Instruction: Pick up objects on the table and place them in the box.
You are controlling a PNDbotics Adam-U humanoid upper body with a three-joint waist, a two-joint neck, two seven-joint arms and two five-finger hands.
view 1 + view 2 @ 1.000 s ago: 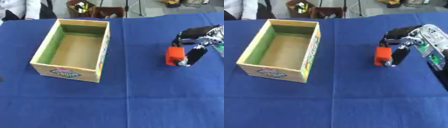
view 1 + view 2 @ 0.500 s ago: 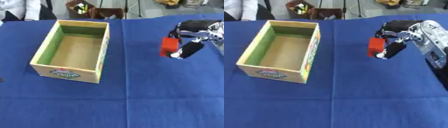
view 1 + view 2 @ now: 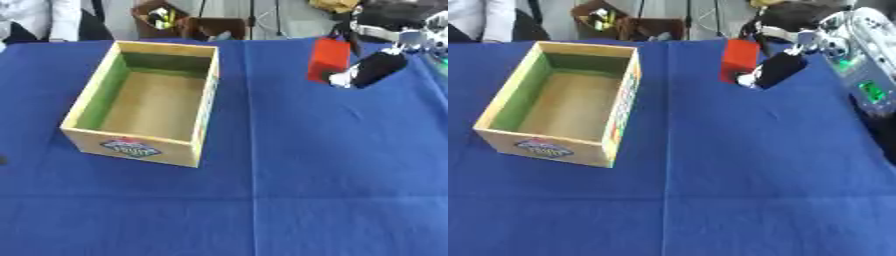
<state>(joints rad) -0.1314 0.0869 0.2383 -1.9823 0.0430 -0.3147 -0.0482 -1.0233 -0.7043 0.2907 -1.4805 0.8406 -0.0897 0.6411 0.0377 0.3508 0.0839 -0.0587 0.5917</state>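
Orange-red block is clasped in the right hand, lifted off the blue tablecloth, well right of the wooden box and level with its far end. Block looks rectangular, though it's blurry. Box interior appears bare. Left hand not visible.

A table under a creased blue cloth carries an open wooden box on its left half, standing askew.
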